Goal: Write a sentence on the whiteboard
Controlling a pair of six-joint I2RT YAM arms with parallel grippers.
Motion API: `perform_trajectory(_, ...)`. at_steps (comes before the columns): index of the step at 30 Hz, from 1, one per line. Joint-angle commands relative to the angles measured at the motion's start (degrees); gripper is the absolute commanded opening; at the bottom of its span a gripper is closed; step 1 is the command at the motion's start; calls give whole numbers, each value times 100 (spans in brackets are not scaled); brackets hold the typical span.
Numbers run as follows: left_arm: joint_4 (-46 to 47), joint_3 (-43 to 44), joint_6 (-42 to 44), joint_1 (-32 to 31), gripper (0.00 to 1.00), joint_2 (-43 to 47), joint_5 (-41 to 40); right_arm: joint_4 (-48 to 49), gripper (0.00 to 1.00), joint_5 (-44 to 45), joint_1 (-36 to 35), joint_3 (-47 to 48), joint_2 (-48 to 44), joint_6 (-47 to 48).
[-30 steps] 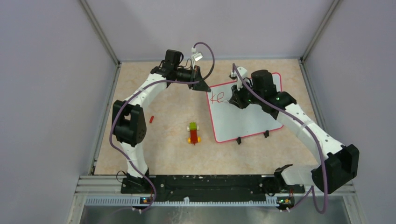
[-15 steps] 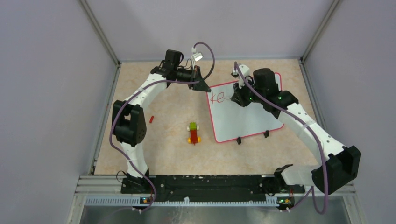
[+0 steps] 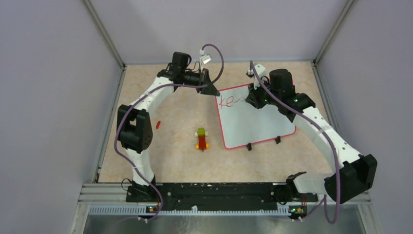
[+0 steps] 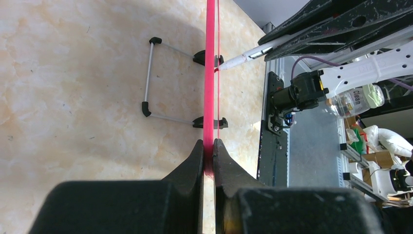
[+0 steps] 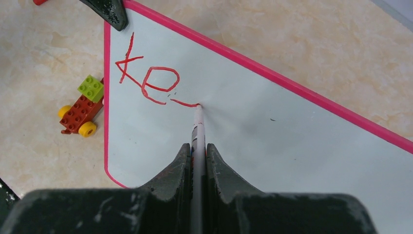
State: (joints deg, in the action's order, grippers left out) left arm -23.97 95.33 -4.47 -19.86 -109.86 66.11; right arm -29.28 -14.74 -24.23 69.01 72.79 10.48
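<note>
The whiteboard (image 3: pixel 258 119), white with a pink rim, lies right of centre in the top view. My left gripper (image 3: pixel 212 90) is shut on its far-left corner; the left wrist view shows the pink rim (image 4: pixel 210 87) edge-on between the jaws. My right gripper (image 3: pixel 254 99) is shut on a white marker (image 5: pixel 197 127) whose tip touches the whiteboard (image 5: pixel 272 131). Red writing "ke" (image 5: pixel 146 78) with a short dash stands near the top-left corner, and the tip is at the dash's right end. The marker also shows in the left wrist view (image 4: pixel 243 56).
A small toy car of green, red and yellow bricks (image 3: pixel 201 139) sits left of the board, also in the right wrist view (image 5: pixel 82 107). A small red piece (image 3: pixel 158 124) lies further left. Two black clip feet (image 3: pixel 263 143) sit at the board's near edge. Grey walls enclose the table.
My right gripper has moved right across the board with the marker, drawing a short dash after "ke". The left arm and board have not moved.
</note>
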Motion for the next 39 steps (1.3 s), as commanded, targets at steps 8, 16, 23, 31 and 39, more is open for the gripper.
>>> perform_trajectory(8, 164, -40, 104, -42, 0, 308, 215, 288, 0, 115, 99, 413, 46, -21)
perform_trajectory(16, 164, -40, 121, -33, 0, 317, 206, 339, 0, -133, 19, 423, 211, -124)
perform_trajectory(23, 164, -48, 130, -30, 0, 313, 209, 320, 0, -117, -168, 208, 242, -84)
perform_trajectory(31, 164, -38, 120, -37, 0, 308, 207, 328, 0, -93, -180, -147, 56, -90)
perform_trajectory(39, 156, -54, 127, -34, 0, 331, 192, 271, 0, 4, -113, -396, -118, -28)
